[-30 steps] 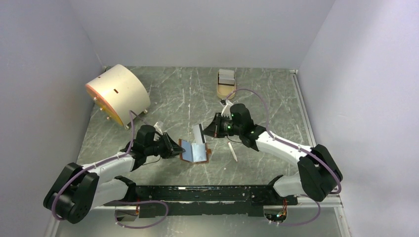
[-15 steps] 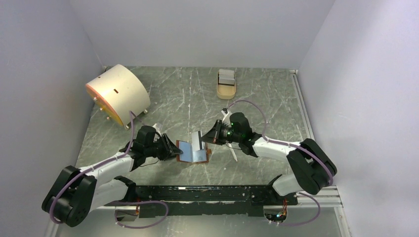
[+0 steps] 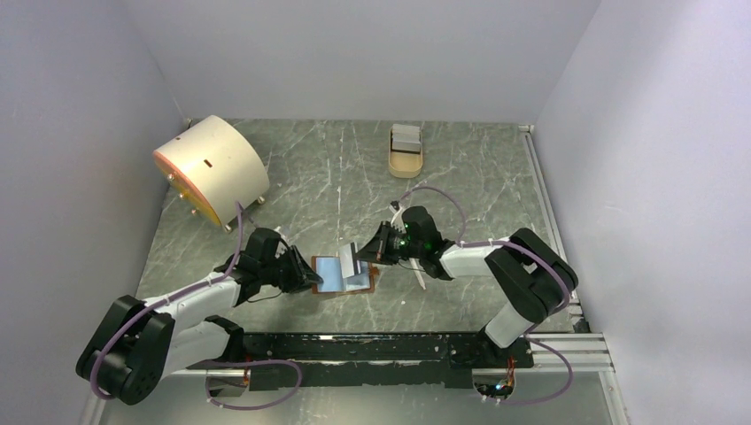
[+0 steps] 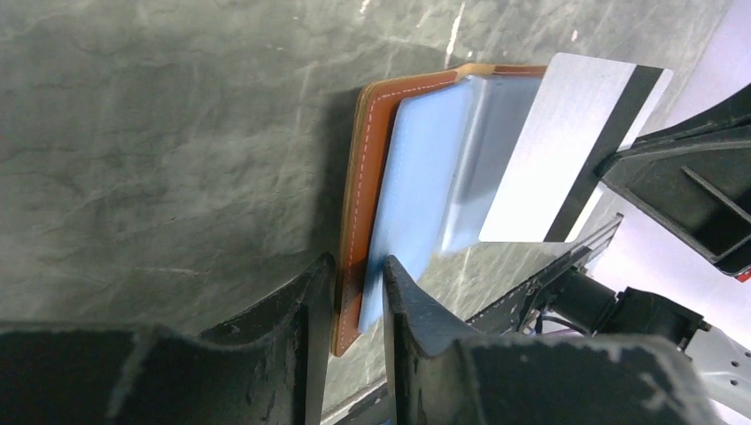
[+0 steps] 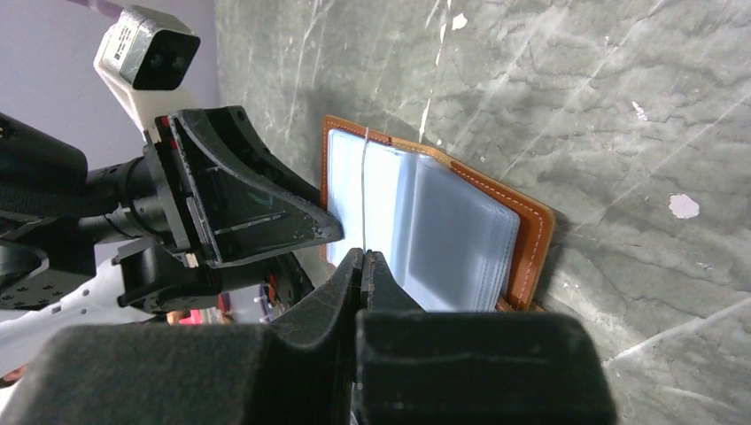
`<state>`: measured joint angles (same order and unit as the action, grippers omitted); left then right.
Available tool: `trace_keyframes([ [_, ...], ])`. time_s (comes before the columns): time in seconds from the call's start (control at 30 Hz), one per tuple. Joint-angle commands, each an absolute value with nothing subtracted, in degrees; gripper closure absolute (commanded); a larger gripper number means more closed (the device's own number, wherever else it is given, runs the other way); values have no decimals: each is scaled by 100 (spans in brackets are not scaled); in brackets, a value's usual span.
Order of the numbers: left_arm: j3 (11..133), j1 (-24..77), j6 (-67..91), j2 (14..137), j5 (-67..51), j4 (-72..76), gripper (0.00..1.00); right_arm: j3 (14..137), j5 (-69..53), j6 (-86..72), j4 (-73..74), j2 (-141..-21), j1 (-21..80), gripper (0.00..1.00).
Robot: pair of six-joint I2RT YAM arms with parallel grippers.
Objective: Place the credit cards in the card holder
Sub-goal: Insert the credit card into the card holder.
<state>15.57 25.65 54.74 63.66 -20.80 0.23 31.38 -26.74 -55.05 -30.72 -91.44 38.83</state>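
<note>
The card holder [image 3: 332,276] lies open on the table, brown outside and light blue inside. My left gripper [image 3: 309,274] grips its left edge; in the left wrist view the fingers [image 4: 312,301] pinch the brown cover [image 4: 370,168] and a blue leaf together. My right gripper [image 3: 365,253] is shut on a credit card [image 3: 349,260], white with a black stripe [image 4: 567,146]. The card hangs on edge just over the holder's clear pockets [image 5: 443,230] and shows as a thin line [image 5: 364,190] in the right wrist view. More pale credit cards [image 3: 406,135] lie far back.
A tan oval tray [image 3: 406,163] at the back holds the pale cards. A big cream drum [image 3: 210,166] stands at the back left. A thin white stick [image 3: 417,273] lies under my right forearm. A black rail [image 3: 381,345] runs along the near edge.
My right gripper has carried the card left and down onto the open holder. The holder's left cover has been lowered flatter, and the left gripper has shifted its grip on the edge.
</note>
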Motion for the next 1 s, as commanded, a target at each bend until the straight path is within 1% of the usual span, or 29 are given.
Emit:
trace_keyframes([
  [0.0,1580,2501,5326,6251,-1744,-273,69,3074,-2585,-5461,-3455,-9299,3944,100],
  [0.07,1550,2490,5309,6135,-1651,-368,70,3038,-2530,-5462,-3492,-9350,3954,100],
  [0.5,1445,2470,5273,6056,-1801,-213,91,2796,-2400,-5724,-4043,-9773,4136,100],
  [0.6,1424,2470,5257,6058,-1814,-208,90,2788,-2347,-5765,-4096,-9832,4201,100],
  [0.83,1415,2474,5231,6038,-1830,-211,86,2703,-2050,-5918,-4142,-9789,4379,100],
  [0.97,1383,2469,5247,6069,-1841,-146,85,2629,-2003,-6018,-4289,-9841,4412,100],
])
